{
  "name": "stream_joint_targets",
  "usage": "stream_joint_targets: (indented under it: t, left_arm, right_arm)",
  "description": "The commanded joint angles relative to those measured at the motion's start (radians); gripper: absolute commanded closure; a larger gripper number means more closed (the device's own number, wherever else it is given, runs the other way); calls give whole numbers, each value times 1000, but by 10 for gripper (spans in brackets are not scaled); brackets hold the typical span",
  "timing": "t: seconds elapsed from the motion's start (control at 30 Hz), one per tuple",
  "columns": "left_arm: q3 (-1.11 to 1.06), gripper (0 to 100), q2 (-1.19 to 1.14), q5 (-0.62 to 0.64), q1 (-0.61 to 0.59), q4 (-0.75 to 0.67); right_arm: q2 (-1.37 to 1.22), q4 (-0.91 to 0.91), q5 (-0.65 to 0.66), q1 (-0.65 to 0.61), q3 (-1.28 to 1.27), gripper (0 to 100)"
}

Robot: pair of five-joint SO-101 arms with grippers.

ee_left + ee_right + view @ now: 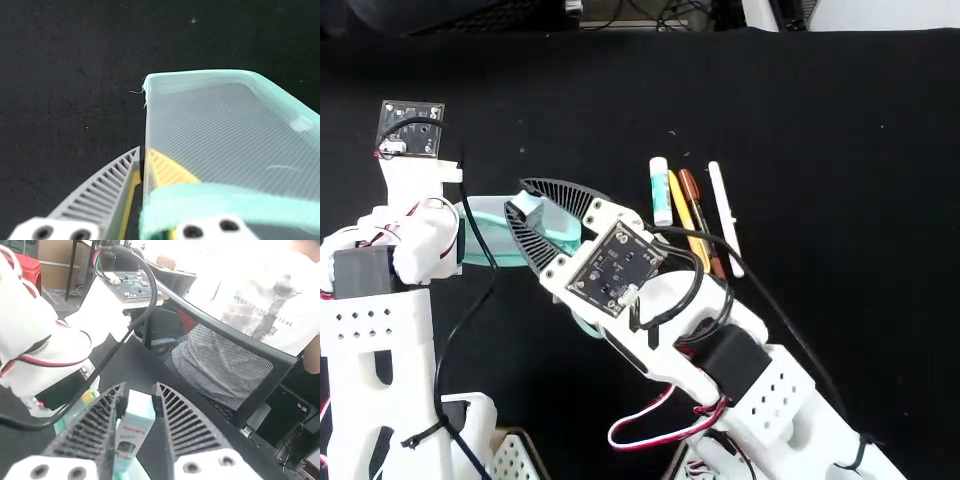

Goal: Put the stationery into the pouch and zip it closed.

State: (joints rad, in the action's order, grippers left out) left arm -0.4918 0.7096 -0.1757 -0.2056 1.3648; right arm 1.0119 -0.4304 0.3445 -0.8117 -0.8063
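Note:
A translucent mint pouch [490,240] lies between the two arms, and my left gripper [142,156] is shut on one edge of this pouch [225,145], holding it up off the black table. My right gripper [516,196] hovers over the pouch's other end, shut on a small light-blue eraser box [527,204]. The box [132,432] stands upright between the ribbed fingers of the right gripper [139,390]. To the right on the table lie a white-and-teal glue stick [660,190], a yellow pencil [686,222], a brown pen [701,215] and a white pen [725,215].
A black cloth [840,150] covers the table, with free room at the far right and back. Black cables [470,300] hang from both arms over the near part. The white arm bases [380,380] stand at the front edge.

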Motion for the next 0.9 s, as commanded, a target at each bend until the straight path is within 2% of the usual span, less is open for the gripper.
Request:
stream_joint_targets:
  t: [0.0, 0.13, 0.23, 0.4, 0.53, 0.7, 0.87]
  left_arm:
    - [-4, 970, -12, 0, 4, -12]
    - [-4, 970, -12, 0, 4, -12]
    - [-4, 970, -12, 0, 4, -12]
    - [-4, 970, -12, 0, 4, -12]
    - [-4, 970, -12, 0, 4, -12]
    - [-4, 970, -12, 0, 4, -12]
    - [-2, 970, -12, 0, 4, -12]
  right_arm:
    - [15, 3, -9, -54, 79, 986]
    - [15, -55, -9, -149, 94, 986]
    - [10, -58, -6, -157, 93, 986]
    - [5, -40, -3, -83, 82, 986]
    - [5, 41, -9, -12, 18, 986]
    - [5, 103, -11, -9, -39, 986]
    - [5, 97, -101, -11, -7, 986]
